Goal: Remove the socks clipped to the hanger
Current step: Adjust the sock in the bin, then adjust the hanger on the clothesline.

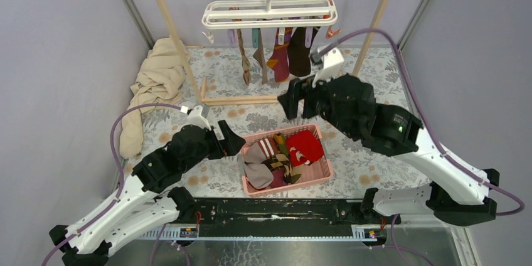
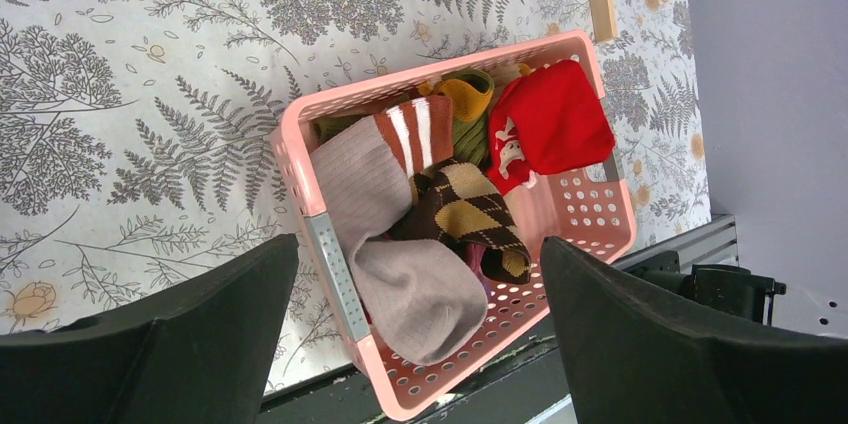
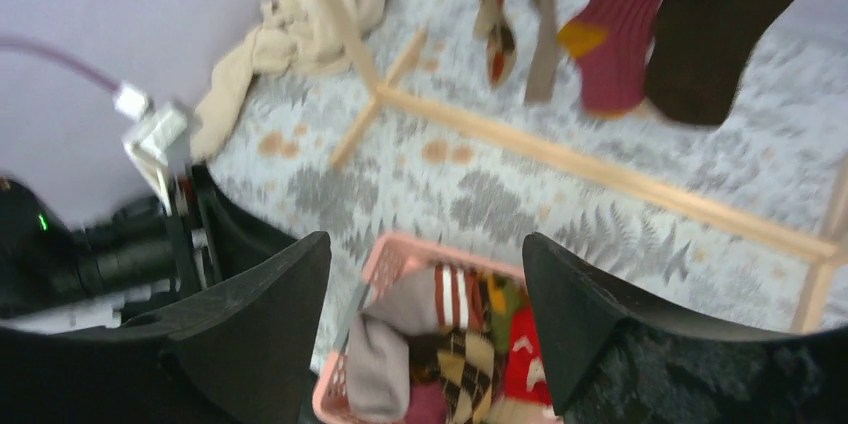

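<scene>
The white hanger [image 1: 270, 13] hangs from the rail at the back, with several socks [image 1: 280, 53] clipped under it. In the right wrist view a magenta sock [image 3: 620, 44] and a dark brown sock [image 3: 710, 54] dangle at the top. My right gripper [image 1: 300, 104] [image 3: 425, 254] is open and empty, in the air between the hanging socks and the pink basket [image 1: 326, 169]. At the basket's left side my left gripper [image 1: 227, 139] [image 2: 420, 254] is wide open, holding nothing. The basket [image 2: 600, 234] holds a red sock [image 2: 555, 119], an argyle one [image 2: 470, 204] and a beige one [image 2: 400, 274].
A tall wooden rail frame [image 1: 182, 46] carries the hanger, and its base bar [image 3: 600, 174] lies across the patterned table. A beige cloth [image 1: 157, 78] is heaped at the left by the wall. Grey walls close in both sides.
</scene>
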Action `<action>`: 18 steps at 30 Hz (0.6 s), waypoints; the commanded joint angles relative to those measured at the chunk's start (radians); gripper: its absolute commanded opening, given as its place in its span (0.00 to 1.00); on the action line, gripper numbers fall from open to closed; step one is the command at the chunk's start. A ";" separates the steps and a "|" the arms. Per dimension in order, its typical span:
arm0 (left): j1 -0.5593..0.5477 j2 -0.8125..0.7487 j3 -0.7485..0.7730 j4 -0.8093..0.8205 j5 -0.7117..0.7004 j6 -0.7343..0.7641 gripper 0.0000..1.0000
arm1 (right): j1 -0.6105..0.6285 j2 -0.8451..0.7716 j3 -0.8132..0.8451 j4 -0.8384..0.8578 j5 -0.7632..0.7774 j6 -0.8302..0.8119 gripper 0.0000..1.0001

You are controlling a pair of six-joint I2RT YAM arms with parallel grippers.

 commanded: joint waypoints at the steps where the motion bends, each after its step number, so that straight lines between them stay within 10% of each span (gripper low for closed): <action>1: 0.006 -0.010 -0.020 0.085 0.011 0.032 0.98 | -0.002 0.114 0.269 -0.088 0.245 -0.141 0.77; 9: 0.006 -0.038 -0.041 0.087 0.010 0.015 0.99 | -0.175 0.330 0.827 -0.195 0.285 -0.289 0.70; 18: 0.006 -0.039 -0.026 0.049 -0.022 0.008 0.99 | -0.700 0.345 0.665 -0.134 -0.270 -0.096 0.71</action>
